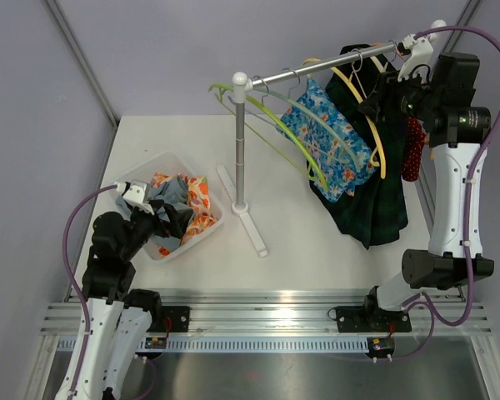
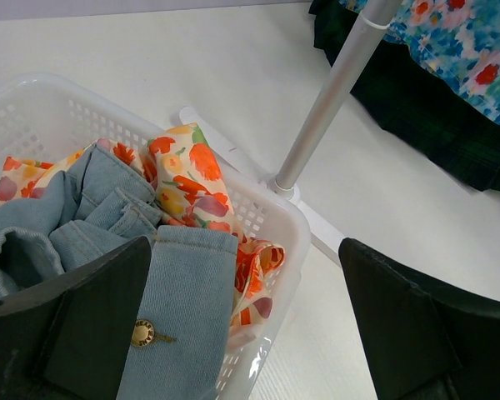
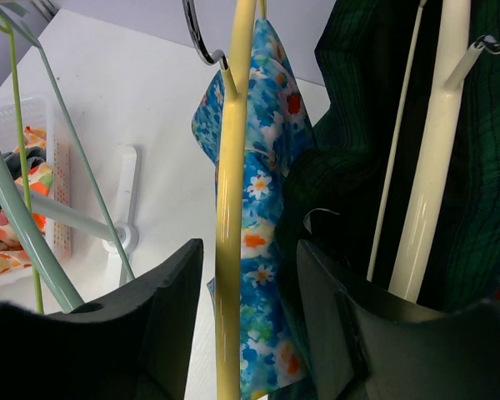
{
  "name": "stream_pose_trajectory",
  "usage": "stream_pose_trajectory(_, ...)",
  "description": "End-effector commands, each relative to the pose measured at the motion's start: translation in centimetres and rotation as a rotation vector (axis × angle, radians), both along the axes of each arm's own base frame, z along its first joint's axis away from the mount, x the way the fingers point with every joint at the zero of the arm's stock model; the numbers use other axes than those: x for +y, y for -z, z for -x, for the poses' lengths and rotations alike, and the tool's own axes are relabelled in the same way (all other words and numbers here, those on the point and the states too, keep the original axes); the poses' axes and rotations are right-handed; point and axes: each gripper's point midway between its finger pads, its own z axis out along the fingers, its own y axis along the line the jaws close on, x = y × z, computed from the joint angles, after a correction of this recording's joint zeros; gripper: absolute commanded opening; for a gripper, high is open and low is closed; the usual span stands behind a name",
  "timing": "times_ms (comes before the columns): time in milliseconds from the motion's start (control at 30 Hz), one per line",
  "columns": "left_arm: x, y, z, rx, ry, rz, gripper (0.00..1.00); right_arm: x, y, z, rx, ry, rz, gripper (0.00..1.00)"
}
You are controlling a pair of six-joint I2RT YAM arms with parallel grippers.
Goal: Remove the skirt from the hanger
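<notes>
White table (image 1: pixel 317 250), grey walls: one rack (image 1: pixel 241 142), one basket (image 1: pixel 150 164), three garments on the rail.
Blue floral skirt (image 1: pixel 333 146) and dark plaid skirt (image 1: pixel 375 208) side by side at the rail's right end; one yellow hanger (image 3: pixel 233 208), one cream hanger (image 3: pixel 429 192), green hangers (image 3: pixel 21 218) overlapping, count unclear. Right gripper (image 3: pixel 250 258) raised to the rail, fingers apart either side of the yellow hanger, not clamped. Left gripper (image 2: pixel 246 283) low over the basket, spread wide, empty.

Blue floral skirt (image 1: pixel 329 142), seemingly on yellow hanger (image 3: pixel 233 208)
</notes>
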Motion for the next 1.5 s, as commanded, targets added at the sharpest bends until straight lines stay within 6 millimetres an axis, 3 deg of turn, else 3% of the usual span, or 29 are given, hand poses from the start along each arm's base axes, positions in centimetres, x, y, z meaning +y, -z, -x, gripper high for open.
stream_pose_trajectory(0, -0.4, -1.5, 0.0, -0.064, 0.027, 0.001, 0.99, 0.7, -0.5, -0.7, -0.051, -0.031, 0.018, 0.55)
stream_pose_trajectory(167, -0.4, -1.5, 0.1, -0.066, 0.028, 0.002, 0.99, 1.1, 0.8, -1.6, -0.034, -0.02, 0.066, 0.47)
stream_pose_trajectory(200, -0.3, -1.5, 0.1, -0.068, 0.027, 0.0, 0.99, 1.9, 1.2, -1.6, -0.03, -0.038, 0.083, 0.46)
stream_pose_trajectory(300, -0.4, -1.5, 0.2, -0.069, 0.032, 0.001, 0.99, 2.0, 1.7, -2.1, -0.025, -0.009, 0.122, 0.36)
stream_pose_trajectory(400, -0.5, -1.6, 0.3, -0.074, 0.038, 0.003, 0.99, 1.7, 1.2, -2.3, -0.042, 0.021, 0.145, 0.21)
stream_pose_trajectory(467, -0.5, -1.6, 0.3, -0.075, 0.036, 0.004, 0.99, 1.6, 0.8, -2.3, -0.054, 0.026, 0.144, 0.0)
stream_pose_trajectory(633, -0.7, -1.8, 0.5, -0.083, 0.048, 0.008, 0.99, 2.2, -2.2, -1.3, -0.122, 0.008, 0.106, 0.0)
stream_pose_trajectory(867, -1.1, -2.0, 0.6, -0.15, 0.073, 0.031, 0.99, 3.7, -8.2, 1.4, -0.262, -0.039, -0.016, 0.0)
stream_pose_trajectory(967, -1.7, -2.3, 1.0, -0.188, 0.114, 0.034, 0.99, 4.0, -9.0, 2.3, -0.283, -0.055, -0.031, 0.0)
stream_pose_trajectory(1233, -3.0, -3.6, 1.8, -0.294, 0.197, 0.064, 0.99, 3.7, -7.1, 3.2, -0.252, -0.056, 0.01, 0.0)
stream_pose_trajectory(1467, -4.5, -4.7, 2.5, -0.322, 0.277, 0.067, 0.99, 3.1, -4.3, 6.3, -0.243, -0.071, 0.079, 0.0)
